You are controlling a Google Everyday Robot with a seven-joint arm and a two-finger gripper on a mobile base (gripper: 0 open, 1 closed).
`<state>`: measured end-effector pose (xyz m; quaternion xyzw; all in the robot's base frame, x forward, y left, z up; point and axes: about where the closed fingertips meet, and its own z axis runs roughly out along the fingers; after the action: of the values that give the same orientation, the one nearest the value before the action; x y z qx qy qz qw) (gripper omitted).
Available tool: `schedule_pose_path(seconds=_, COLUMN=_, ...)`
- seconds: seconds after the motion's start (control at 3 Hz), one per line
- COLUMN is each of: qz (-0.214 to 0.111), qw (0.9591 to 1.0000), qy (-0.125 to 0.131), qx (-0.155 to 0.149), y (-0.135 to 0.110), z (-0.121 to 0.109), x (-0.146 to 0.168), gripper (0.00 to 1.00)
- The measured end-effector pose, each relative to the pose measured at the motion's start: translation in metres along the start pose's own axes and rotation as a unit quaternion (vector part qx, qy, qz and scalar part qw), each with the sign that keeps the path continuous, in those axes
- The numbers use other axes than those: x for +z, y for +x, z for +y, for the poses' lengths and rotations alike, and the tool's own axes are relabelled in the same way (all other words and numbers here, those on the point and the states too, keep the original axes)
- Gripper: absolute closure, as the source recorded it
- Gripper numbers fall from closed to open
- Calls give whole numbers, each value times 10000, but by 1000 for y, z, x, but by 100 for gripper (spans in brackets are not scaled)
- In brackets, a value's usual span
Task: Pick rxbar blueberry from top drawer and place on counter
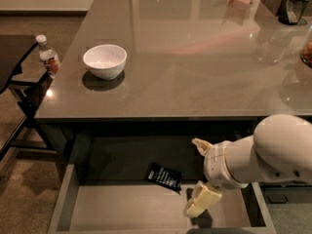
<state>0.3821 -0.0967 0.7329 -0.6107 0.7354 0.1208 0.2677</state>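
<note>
The rxbar blueberry, a flat dark bar with light print, lies on the floor of the open top drawer, near its middle and toward the back. My gripper is inside the drawer, just to the right of the bar. Its two cream fingers are spread apart and hold nothing. The white arm comes in from the right. The glossy grey-brown counter stretches above the drawer.
A white bowl sits on the counter's left part. A small bottle stands at the counter's left edge. A dark table and chair frame are at the left. Items stand at the counter's far right corner.
</note>
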Motion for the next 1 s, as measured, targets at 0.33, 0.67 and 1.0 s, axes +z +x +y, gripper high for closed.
schedule_pose_path(seconds=0.33, qz=-28, qw=9997, qy=252, qx=16, y=-1, z=-12, x=1, gripper=0)
schedule_pose_path(seconds=0.67, qz=-29, qw=9997, qy=251, qx=15, y=-1, z=-12, x=1, gripper=0)
schedule_pose_path(seconds=1.0, qz=-72, qw=9999, qy=123, qx=-45, y=-6, z=-6, x=4, gripper=0)
